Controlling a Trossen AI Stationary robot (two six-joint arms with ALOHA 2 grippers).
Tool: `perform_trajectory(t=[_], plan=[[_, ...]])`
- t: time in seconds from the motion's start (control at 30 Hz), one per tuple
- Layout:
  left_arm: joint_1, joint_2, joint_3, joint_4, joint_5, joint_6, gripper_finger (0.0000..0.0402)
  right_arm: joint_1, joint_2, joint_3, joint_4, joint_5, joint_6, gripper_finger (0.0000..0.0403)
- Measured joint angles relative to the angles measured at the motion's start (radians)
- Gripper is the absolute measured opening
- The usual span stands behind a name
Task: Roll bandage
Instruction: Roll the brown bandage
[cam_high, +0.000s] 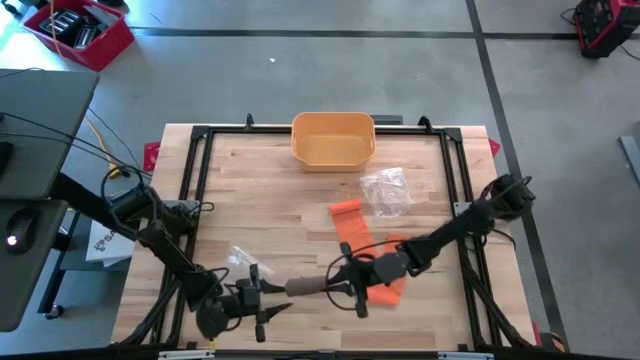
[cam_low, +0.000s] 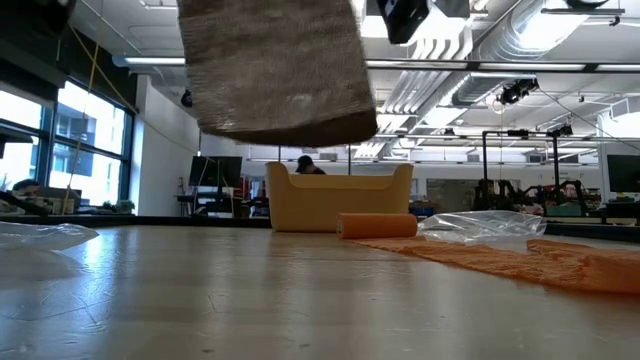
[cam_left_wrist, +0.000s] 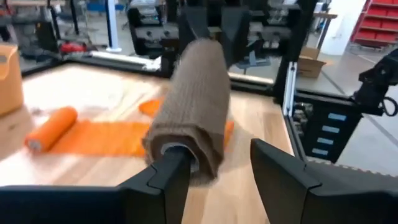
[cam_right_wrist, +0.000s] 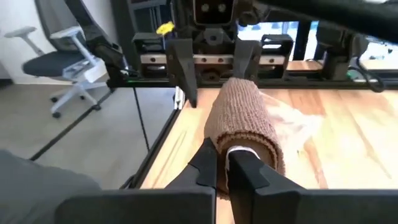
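right gripper (cam_right_wrist: 224, 163) is clamping the brown bandage roll (cam_high: 308, 286) mid-air nr the table's front edge; left gripper (cam_left_wrist: 214, 163) is standing open. you're seeing brown rolled, orange bandage (cam_high: 352, 228) w/ its tail unrolled.

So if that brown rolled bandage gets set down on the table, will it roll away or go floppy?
The brown rolled bandage is a cylinder, so it would probably roll on the wooden table. Its knitted wrap looks soft, likely light. The right gripper pinches its core end, suggesting it stays fairly stiff.
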Motion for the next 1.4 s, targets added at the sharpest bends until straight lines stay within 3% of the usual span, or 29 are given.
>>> perform_trajectory(t=[0.23,0.4,0.6,0.73,0.93,1.4], plan=[[-0.091,-0.004,0.0,-0.073,-0.123,-0.077,0.0161,-0.039,-0.002,0.0,0.03,-0.073,-0.019,0.0002],[-0.132,-0.007,0.0,-0.074,-0.221,-0.042,0.0161,-0.04,-0.036,-0.001,0.067,-0.082,-0.011,0.0001],[-0.059,-0.007,0.0,-0.119,-0.247,0.051,0.0161,-0.062,-0.041,-0.002,0.092,-0.145,0.005,0.0001],[0.03,-0.007,0.0,-0.18,-0.183,-0.042,0.0166,-0.073,-0.041,-0.002,0.09,-0.152,0.015,0.0001],[0.106,-0.007,0.0,-0.16,-0.02,-0.039,0.0181,-0.073,-0.041,-0.002,0.096,-0.174,0.015,0.0002],[0.13,-0.006,0.0,-0.135,-0.022,-0.002,0.0165,-0.073,-0.041,-0.002,0.094,-0.174,-0.026,0.0003]])
